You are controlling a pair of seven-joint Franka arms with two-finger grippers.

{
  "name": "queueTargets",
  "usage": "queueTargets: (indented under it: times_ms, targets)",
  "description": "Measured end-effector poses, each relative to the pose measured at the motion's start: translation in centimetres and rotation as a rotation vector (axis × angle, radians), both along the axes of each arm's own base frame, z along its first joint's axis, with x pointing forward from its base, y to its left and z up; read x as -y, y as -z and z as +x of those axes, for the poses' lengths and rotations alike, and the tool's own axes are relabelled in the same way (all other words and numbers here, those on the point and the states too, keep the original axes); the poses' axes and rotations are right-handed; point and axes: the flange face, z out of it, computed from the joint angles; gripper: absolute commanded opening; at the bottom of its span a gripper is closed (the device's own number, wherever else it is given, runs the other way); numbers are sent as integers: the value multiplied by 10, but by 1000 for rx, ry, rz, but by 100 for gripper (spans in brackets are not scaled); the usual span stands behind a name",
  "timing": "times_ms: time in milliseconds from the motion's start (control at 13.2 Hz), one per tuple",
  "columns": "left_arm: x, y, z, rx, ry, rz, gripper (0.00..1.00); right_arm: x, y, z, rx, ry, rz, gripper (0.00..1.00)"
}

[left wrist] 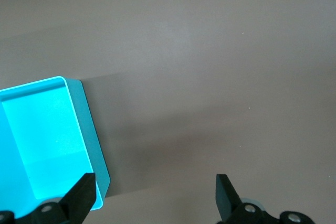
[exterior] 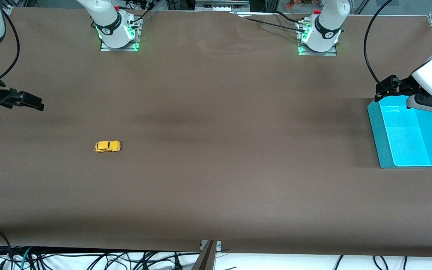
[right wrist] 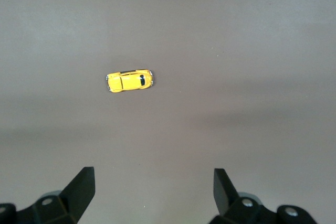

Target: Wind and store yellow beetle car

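Right claw [right wrist: 152,195] hangs spread, the car [right wrist: 129,82] ahead of it, ungrabbed; left claw [left wrist: 155,198] waits spread over the tray [left wrist: 89,129] edge, ready for storing.

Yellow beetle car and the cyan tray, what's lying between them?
Nothing: in the front view only bare brown table separates the yellow beetle car from the cyan tray.

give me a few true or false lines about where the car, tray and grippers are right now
1. The yellow car sits on the table on its wheels. True.
2. The car is inside the cyan tray. False: the tray holds nothing; the car is toward the right arm's end.
3. The right gripper grips the car. False: it is open, up in the air, apart from the car.
4. The left gripper is open over the tray's edge. True.
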Motion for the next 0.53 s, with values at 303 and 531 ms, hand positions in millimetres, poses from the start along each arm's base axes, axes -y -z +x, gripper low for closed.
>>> queueTargets:
  times_ms: [303,531]
  targets:
    - [0,0,0,0,0,0,100,-5,1,1,-2,-9,1,100]
    - [0,0,0,0,0,0,100,-29,9,4,-18,-49,2,100]
